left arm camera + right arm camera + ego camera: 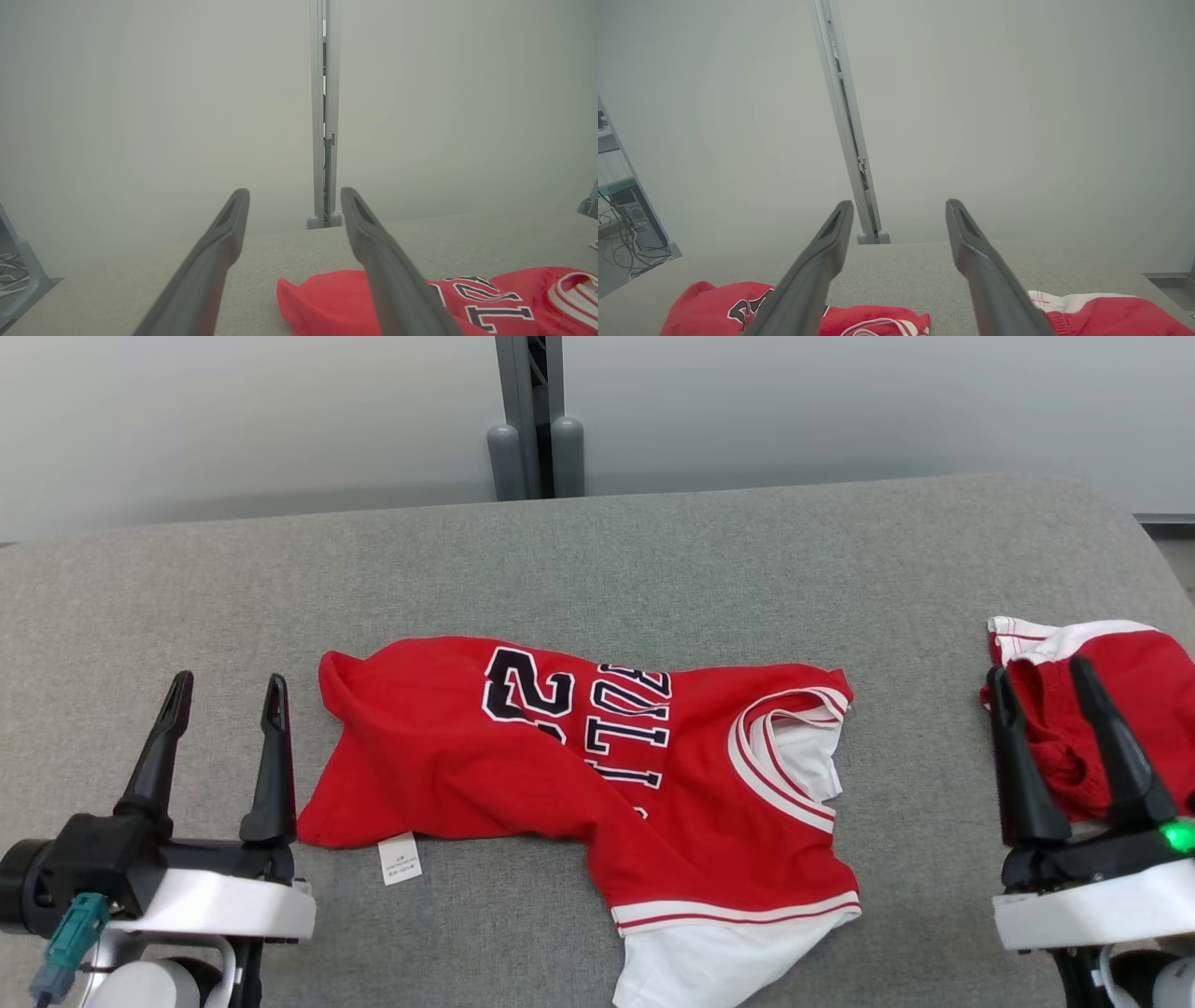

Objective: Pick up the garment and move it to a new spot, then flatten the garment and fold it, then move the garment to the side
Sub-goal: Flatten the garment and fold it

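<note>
Head view: we see the jersey [579,775] crumpled on the table [653,560] between our left pincer [229,679] and right pincer [1040,666], both spread apart. Shorts [1148,709] sit by the right pincer near the right edge; open table lies beyond.

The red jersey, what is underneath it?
The jersey lies on the grey fabric surface; a white label sticks out at its near edge. Whatever else lies beneath is covered.

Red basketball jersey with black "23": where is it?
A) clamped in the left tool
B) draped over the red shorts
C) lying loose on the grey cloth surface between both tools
C: the red basketball jersey lies crumpled on the grey cloth surface, left tool and right tool open either side.
</note>
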{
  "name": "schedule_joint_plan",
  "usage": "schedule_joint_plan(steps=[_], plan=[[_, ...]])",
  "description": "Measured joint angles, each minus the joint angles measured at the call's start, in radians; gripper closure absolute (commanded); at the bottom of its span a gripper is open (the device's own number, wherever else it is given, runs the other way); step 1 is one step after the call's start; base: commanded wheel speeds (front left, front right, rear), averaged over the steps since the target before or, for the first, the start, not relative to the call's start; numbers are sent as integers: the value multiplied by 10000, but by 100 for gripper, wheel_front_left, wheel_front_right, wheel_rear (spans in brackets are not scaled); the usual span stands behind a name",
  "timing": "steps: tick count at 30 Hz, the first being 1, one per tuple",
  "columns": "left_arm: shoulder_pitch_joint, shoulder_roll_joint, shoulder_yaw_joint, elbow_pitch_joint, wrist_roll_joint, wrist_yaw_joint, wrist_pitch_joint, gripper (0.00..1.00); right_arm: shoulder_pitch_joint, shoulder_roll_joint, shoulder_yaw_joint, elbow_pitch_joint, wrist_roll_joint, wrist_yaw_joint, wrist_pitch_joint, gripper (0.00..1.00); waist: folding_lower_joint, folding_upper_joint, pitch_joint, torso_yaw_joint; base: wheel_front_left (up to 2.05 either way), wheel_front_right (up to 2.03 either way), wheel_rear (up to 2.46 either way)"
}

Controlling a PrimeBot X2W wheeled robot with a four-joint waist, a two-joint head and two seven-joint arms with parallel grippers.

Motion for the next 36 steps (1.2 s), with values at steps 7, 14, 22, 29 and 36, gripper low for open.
schedule_joint_plan(steps=[7,14,22,29,36], plan=[[593,-17,-159,-219,67,132,117,0,629,201,407,832,-1020,2,-479,0,0,0,-379,101,0,0,0],[1048,-27,-316,-219,65,186,222,0,1052,380,288,1369,-1174,0,-591,0,0,0,-808,180,0,0,0],[1154,2,-428,-219,54,219,380,0,1115,441,194,1434,-1279,2,-522,0,0,0,-981,256,0,0,0],[1161,-6,-510,-207,50,259,391,0,1097,481,174,1459,-1302,2,-468,0,0,0,-1007,332,0,0,0],[1141,-10,-585,-205,35,265,391,0,913,205,278,1756,-1302,2,-203,0,0,0,-877,373,0,0,0]])
